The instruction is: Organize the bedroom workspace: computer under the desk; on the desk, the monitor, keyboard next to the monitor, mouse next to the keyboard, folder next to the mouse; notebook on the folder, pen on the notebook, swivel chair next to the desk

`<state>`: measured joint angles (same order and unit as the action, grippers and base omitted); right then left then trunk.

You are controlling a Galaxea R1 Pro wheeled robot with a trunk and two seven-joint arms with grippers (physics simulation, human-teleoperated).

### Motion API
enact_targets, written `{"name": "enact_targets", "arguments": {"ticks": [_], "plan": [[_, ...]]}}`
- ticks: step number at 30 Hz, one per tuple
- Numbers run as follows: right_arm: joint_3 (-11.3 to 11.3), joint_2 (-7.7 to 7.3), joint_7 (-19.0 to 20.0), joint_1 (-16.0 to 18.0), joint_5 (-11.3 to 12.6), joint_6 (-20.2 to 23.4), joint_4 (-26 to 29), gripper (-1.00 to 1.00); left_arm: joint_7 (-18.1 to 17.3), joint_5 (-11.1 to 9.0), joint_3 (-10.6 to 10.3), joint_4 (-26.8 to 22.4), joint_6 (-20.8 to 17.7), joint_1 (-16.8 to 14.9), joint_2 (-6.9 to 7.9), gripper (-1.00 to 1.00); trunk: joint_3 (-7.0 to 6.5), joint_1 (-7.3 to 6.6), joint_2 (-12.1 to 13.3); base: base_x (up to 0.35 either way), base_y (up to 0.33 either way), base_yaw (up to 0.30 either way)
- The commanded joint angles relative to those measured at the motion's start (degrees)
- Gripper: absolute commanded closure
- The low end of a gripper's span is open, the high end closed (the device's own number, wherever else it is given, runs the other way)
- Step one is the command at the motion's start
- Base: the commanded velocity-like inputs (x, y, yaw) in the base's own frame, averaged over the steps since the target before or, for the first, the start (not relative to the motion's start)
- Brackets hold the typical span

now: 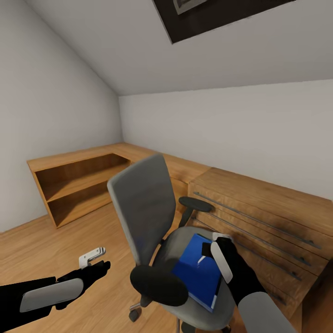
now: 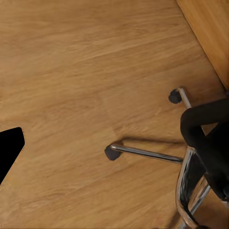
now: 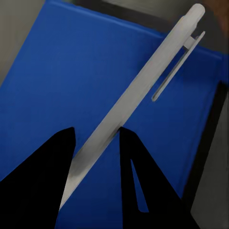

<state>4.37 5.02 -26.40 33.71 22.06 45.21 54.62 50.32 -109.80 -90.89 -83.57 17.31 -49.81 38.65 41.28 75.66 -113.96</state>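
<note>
I have the right gripper (image 3: pixel 95 143) down over the swivel chair (image 1: pixel 138 203), and its two black fingers (image 3: pixel 52 162) pinch the pen (image 3: pixel 143 90) at the lower part of its barrel. The grip sits low on the barrel, I judge, so that the clip end stays free and the pen can be set down flat later. Under the pen lies the folder (image 1: pixel 199 273), flat on the chair's seat, its bright blue cover close below the fingers. A dark strip runs along one edge of the folder in the right wrist view; it may be the notebook, but I cannot tell from this angle.

The left gripper (image 1: pixel 95 260) hangs out to the side over the wood floor (image 2: pixel 71 71), well apart from the chair, which keeps it out of the way of the right arm's work. Whether its jaws are spread or pressed together I cannot tell.

The head view gives me the room: sloped ceiling, a skylight (image 1: pixel 217 14), a low wooden shelf (image 1: pixel 78 185) and a wooden drawer chest (image 1: pixel 259 212) just behind the chair. The right wrist view alone gives me the pinch on the pen. The left wrist view adds the chair's chrome base (image 2: pixel 152 153) and casters on the planks.
</note>
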Motion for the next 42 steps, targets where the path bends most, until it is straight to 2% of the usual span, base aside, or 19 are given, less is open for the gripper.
{"name": "enact_targets", "arguments": {"ticks": [1,6,12,15,19,35,40,42], "plan": [[0.1,-0.02,-0.6,-0.9,0.6,0.1,2.0,1.0,0.0,-0.3,-0.2,0.3,0.3,-0.1,0.02,-1.0,-0.12,-0.23,0.4,0.0,0.0,0.0],[0.1,-0.01,-0.6,-3.9,0.6,0.2,8.1,1.0,0.0,-0.3,-0.2,1.4,0.4,-0.1,0.02,-1.0,-1.02,-1.33,2.4,0.0,0.0,0.0],[0.0,-0.08,-0.6,-5.8,0.6,0.4,13.2,1.0,0.0,-0.3,-0.2,1.9,0.4,-0.1,0.06,-1.0,-2.09,-2.65,4.8,0.0,0.0,0.0],[-0.1,-0.09,-0.6,-8.3,0.6,0.4,17.9,1.0,0.0,-0.3,-0.2,2.0,0.4,-0.1,0.08,-1.0,-2.63,-3.31,6.0,0.0,0.0,0.0],[-0.1,-0.1,-0.6,-10.0,0.6,0.5,21.3,1.0,0.0,-0.3,-0.2,2.0,0.4,-0.1,0.07,-1.0,-3.35,-4.18,7.6,0.0,0.0,0.0],[-0.9,-0.1,-0.7,-10.5,0.6,0.3,22.4,1.0,0.0,-0.3,-0.2,2.0,0.4,-0.1,0.08,-1.0,-6.22,-7.7,14.0,-0.176,0.0,0.0],[-2.7,-0.1,-0.6,-10.5,0.6,0.5,24.5,1.0,0.1,-0.3,-0.2,2.0,0.4,-0.1,0.1,-1.0,-7.12,-8.8,16.0,-0.019,0.0,0.0],[-2.8,-0.1,-0.6,-10.6,0.6,0.5,24.6,1.0,0.1,-0.3,-0.2,1.9,0.4,-0.1,0.11,-1.0,-7.48,-9.24,16.8,-0.001,0.0,0.0]]}}
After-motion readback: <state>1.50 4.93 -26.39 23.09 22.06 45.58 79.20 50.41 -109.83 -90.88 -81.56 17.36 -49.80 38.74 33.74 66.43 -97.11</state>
